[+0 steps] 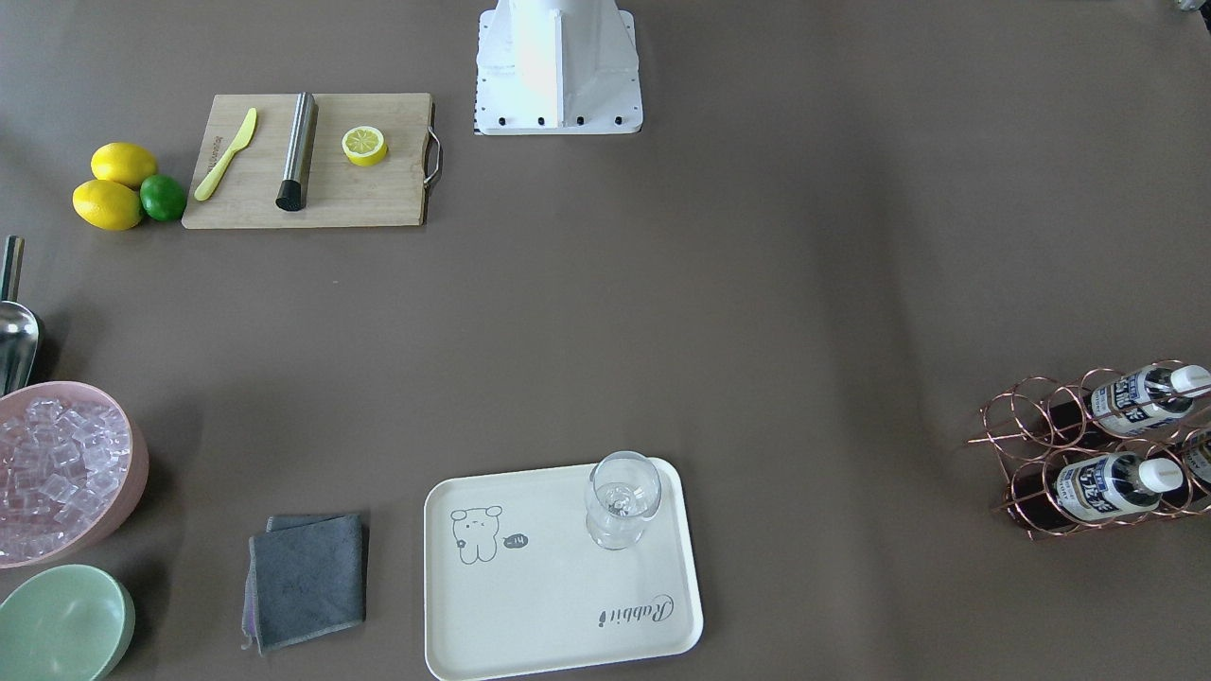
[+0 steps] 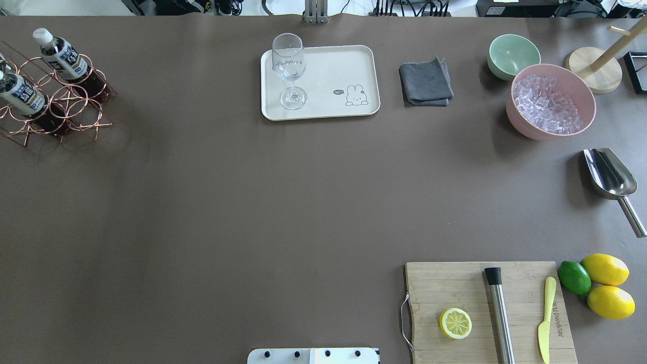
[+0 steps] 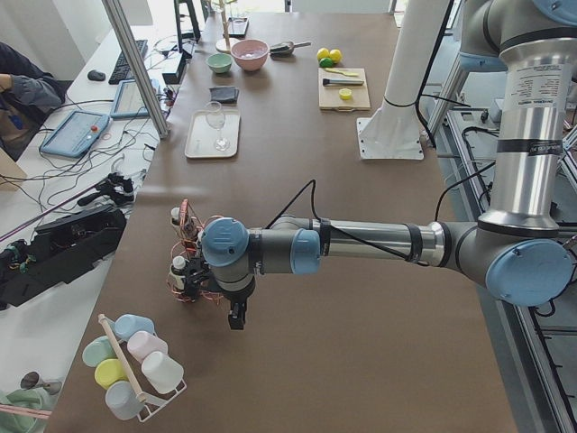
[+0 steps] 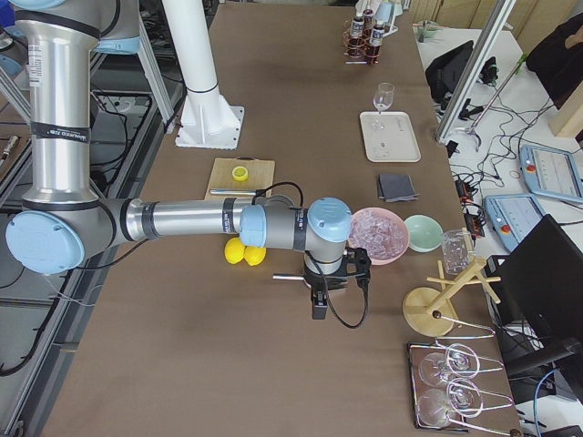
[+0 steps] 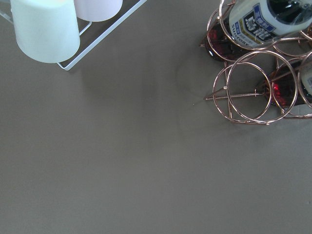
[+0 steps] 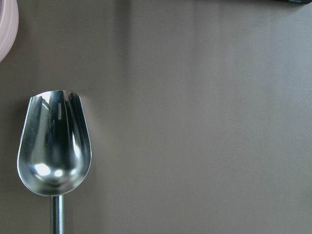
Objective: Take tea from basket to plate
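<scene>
Bottles of tea (image 2: 63, 55) with white caps and blue-and-white labels lie tilted in the copper wire basket (image 2: 76, 108) at the table's far left corner. The front view shows three of them (image 1: 1140, 397). In the left wrist view, two bottles (image 5: 258, 22) and the basket's rings (image 5: 234, 95) sit at the top right. The cream plate (image 2: 328, 71) with a bear drawing holds a stemmed glass (image 2: 289, 65). My left gripper (image 3: 236, 321) hangs beside the basket (image 3: 185, 262). My right gripper (image 4: 319, 309) hovers near the pink bowl. Whether either gripper is open or shut, I cannot tell.
A steel scoop (image 6: 53, 141) lies under my right wrist camera, next to the pink bowl of ice (image 2: 551, 101). A mint bowl (image 2: 513, 55), grey cloth (image 2: 425, 82), cutting board (image 2: 485, 308) with lemon half, and lemons (image 2: 604, 269) stand right. A cup rack (image 5: 46, 29) sits near the basket.
</scene>
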Controlling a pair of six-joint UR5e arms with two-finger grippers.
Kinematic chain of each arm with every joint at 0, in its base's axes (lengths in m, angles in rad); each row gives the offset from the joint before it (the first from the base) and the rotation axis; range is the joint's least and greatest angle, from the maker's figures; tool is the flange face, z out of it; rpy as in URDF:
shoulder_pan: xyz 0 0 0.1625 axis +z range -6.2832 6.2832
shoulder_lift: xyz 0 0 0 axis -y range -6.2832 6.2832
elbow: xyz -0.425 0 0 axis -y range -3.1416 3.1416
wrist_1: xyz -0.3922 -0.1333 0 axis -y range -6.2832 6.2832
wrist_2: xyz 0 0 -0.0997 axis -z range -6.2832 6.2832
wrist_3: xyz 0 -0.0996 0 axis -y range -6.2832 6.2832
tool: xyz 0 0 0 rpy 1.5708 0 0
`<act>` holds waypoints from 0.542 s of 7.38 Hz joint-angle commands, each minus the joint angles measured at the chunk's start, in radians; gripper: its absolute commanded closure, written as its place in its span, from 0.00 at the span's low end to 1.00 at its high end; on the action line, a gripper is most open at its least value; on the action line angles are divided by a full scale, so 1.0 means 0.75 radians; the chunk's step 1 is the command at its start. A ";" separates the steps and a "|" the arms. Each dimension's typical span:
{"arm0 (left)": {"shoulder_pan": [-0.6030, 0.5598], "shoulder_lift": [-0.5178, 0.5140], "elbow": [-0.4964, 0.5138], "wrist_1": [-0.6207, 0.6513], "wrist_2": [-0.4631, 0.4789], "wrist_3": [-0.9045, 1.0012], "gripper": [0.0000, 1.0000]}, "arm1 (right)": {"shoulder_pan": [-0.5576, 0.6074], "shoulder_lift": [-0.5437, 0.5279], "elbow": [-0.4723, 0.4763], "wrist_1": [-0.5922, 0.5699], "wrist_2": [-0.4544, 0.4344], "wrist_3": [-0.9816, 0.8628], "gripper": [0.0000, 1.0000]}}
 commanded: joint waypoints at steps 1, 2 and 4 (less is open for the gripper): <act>0.000 0.001 -0.004 -0.001 0.005 0.000 0.02 | -0.003 0.000 0.000 0.000 -0.002 0.000 0.00; -0.002 0.001 -0.002 0.001 0.005 0.000 0.02 | -0.005 0.000 0.000 0.000 -0.002 0.000 0.00; 0.000 0.001 -0.004 0.003 0.003 0.002 0.02 | -0.003 0.000 0.000 0.000 -0.002 0.000 0.00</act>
